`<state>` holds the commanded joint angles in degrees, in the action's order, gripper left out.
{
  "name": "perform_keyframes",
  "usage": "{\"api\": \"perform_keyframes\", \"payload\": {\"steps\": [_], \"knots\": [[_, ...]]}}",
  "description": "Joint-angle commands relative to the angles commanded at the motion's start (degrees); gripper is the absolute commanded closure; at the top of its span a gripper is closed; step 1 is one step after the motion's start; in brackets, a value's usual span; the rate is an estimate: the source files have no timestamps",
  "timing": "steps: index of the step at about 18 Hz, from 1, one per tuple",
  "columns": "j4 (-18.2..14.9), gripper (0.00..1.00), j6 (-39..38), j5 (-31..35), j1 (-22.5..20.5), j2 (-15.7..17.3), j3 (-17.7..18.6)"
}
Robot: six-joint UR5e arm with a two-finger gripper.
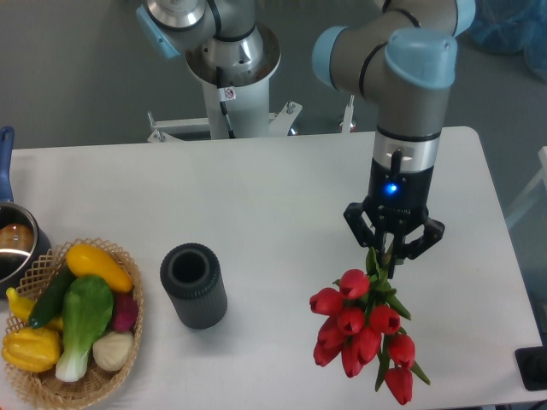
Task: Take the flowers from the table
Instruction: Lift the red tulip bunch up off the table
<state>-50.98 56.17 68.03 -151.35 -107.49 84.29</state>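
**Flowers gripped by stems, hanging from hand over right side of table**

The hand [393, 254] points down at a slant, fingers pinched in on the stem end of the flowers [363, 331]. Only the stem tops sit between the fingers; red heads and leaves hang below and spread toward the camera. Gripping at the tied stems makes sense: it's the one firm, narrow part, and the blooms don't get crushed.

The bunch droops a bit to the lower right, heads downward, weight hanging under the grip. It looks clear of the table [256, 213], but contact at the lowest tulip can't be ruled out from this single view. My read: pick is essentially done, lift phase.

The dark cylinder [194, 285] stands upright, open top up, well apart to the left of the flowers. The basket [128, 342] of vegetables [81, 312] is at the far left edge, and a pot [13, 243] is partly cut off behind it. None are near the hand.

Risk: thin stems could slip if the grip is light.
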Motion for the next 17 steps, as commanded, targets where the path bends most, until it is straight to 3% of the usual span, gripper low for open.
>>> {"api": "perform_keyframes", "payload": {"steps": [17], "knots": [[0.0, 0.91, -0.2, -0.3, -1.0, 0.4, 0.0]]}}
